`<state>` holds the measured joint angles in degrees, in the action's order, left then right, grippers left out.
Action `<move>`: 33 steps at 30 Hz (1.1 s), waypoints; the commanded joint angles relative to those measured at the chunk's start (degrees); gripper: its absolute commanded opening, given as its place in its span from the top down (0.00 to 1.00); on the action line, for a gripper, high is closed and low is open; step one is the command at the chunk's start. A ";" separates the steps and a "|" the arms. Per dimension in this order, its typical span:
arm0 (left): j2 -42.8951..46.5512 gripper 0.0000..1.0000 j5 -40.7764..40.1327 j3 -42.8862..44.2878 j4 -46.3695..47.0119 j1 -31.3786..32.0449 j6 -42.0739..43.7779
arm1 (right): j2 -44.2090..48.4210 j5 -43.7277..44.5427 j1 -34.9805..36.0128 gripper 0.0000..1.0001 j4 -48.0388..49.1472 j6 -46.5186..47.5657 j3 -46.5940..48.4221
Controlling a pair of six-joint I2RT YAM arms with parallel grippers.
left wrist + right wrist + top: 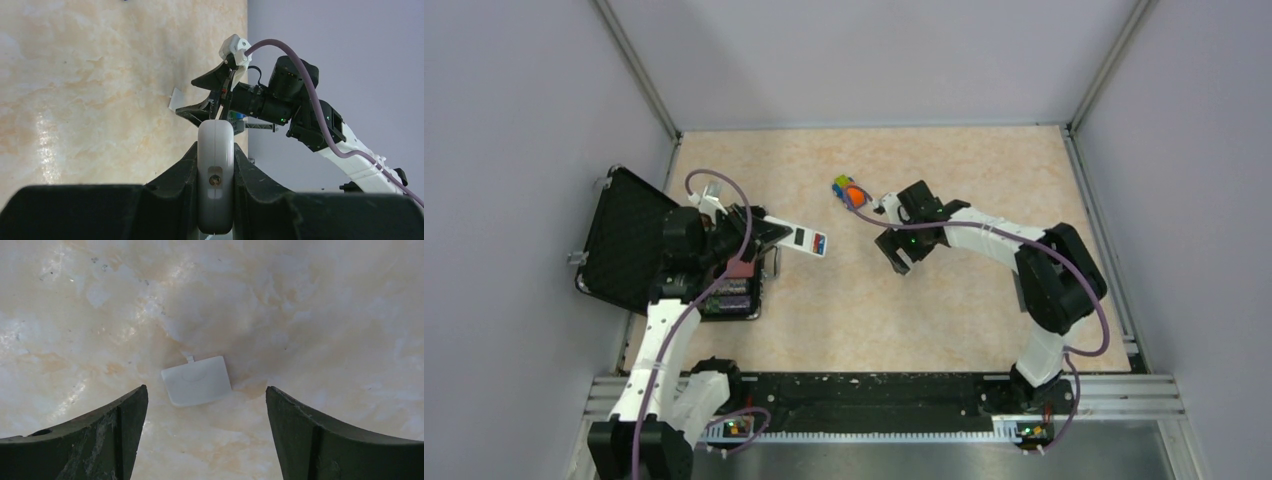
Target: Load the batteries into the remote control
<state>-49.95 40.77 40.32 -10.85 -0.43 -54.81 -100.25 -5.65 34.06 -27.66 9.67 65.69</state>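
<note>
Left gripper is clenched on the remote control, which stands edge-on between its fingers. Right gripper hangs released, jaws wide, and the white battery cover lies flat between them. The danger is that the fingers skid off the thin plate and flick it away. No batteries are clearly visible.

White remote control, seemingly red-panelled
</note>
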 commanded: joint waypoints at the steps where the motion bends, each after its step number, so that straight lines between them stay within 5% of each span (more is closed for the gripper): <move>1: -0.35 1.00 -0.32 2.58 0.92 -1.20 1.92 | -3.55 1.86 -0.17 0.15 -1.89 6.40 4.05; 12: -2.44 1.00 1.58 3.50 0.04 -4.76 2.81 | -4.75 -0.37 -0.14 0.17 -2.91 9.02 2.19; 17: -3.59 1.00 2.23 3.46 0.00 -5.58 2.90 | -5.59 2.20 0.90 0.41 -2.32 9.78 1.01; 24: -4.31 1.00 2.21 3.01 -0.22 -5.90 3.45 | -3.06 3.61 2.31 0.62 -0.02 9.01 -2.14; 33: -6.02 1.00 6.21 -1.49 1.98 -5.90 4.79 | 11.55 -5.63 3.73 0.65 4.13 4.84 -4.21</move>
<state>-55.33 43.42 40.49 -12.69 -5.96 -51.94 -98.59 -5.37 35.79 -26.65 16.62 61.69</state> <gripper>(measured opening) 0.263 0.480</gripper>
